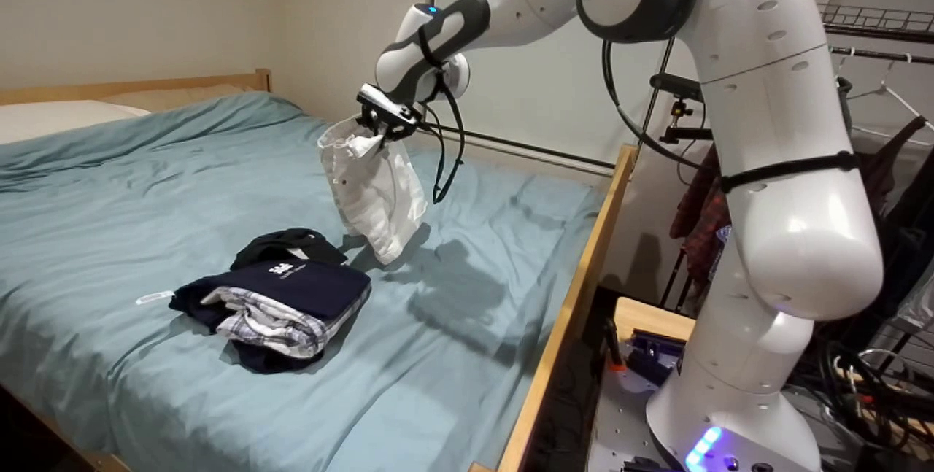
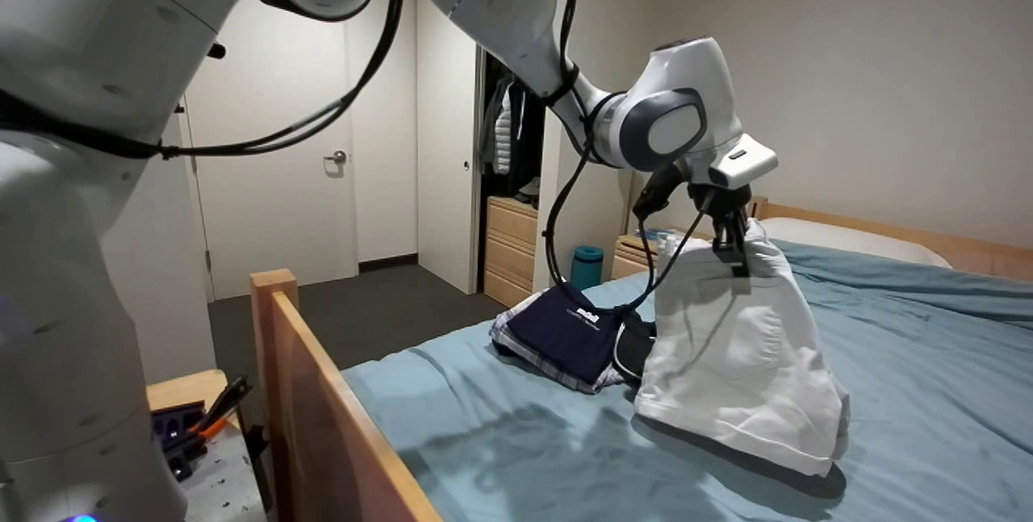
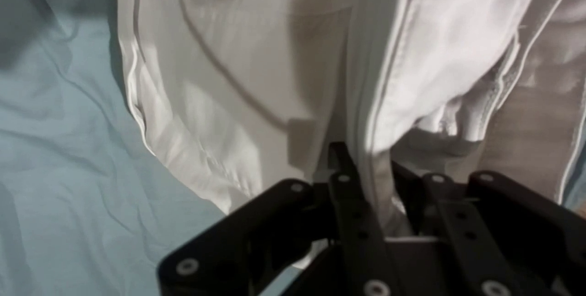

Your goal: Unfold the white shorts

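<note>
Fingers [image 3: 352, 216] grip a fold of the white shorts [image 3: 261, 53] in our wrist view. In an exterior view, we see the shorts hanging over the blue sheet [image 1: 182, 202], near folded clothes [image 1: 303, 286]; in an exterior view, we make out a pocket [image 2: 759, 336].

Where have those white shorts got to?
In an exterior view, right of centre, the white shorts hang from the robot's pincer over the bed, just right of the dark clothes pile.
</note>
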